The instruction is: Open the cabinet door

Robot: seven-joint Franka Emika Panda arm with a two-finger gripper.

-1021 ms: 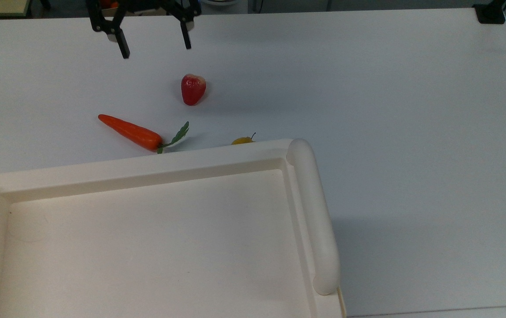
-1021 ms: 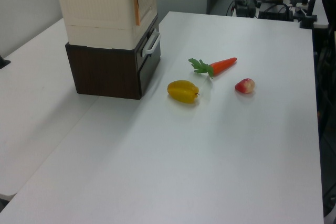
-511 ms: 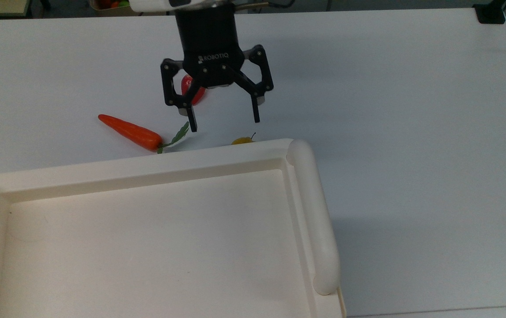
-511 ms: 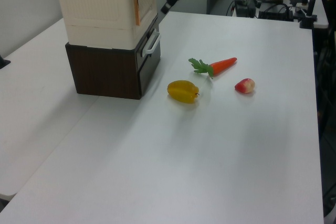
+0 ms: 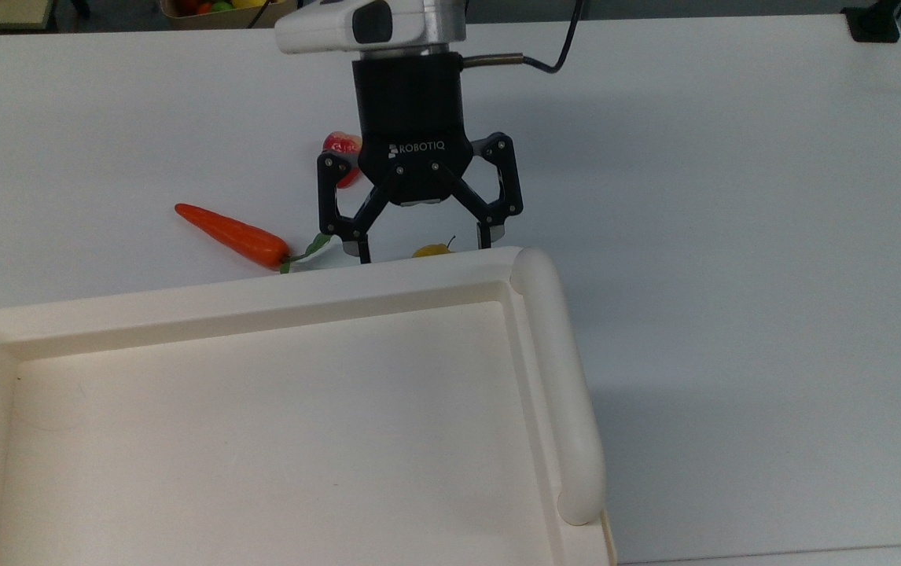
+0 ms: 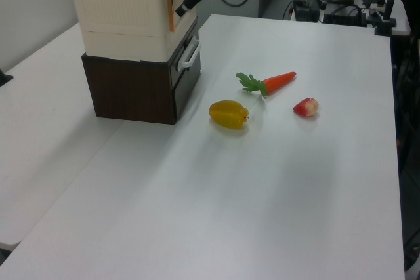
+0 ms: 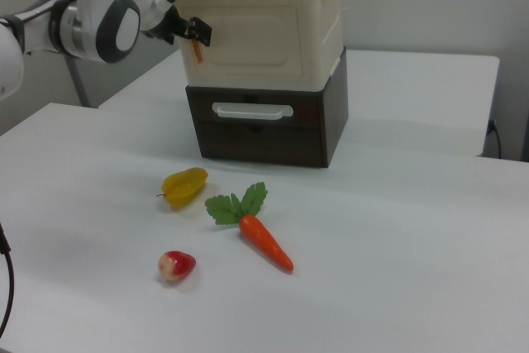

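One pincer (image 5: 421, 250) agape, at cabinet (image 5: 277, 409) rim

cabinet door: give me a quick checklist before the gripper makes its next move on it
1. Gripper fingers spread: ok, open in the top view.
2. Cabinet door shut and ready to pull: ok, it looks flush in the right view.
3. Gripper near the door's edge: ok, it is beside the orange tab at the right view's left.
4. Fingers around anything graspable: cannot tell.
5. Carrot, yellow fruit and strawberry out of the door's swing: probably ok, they lie low on the table.
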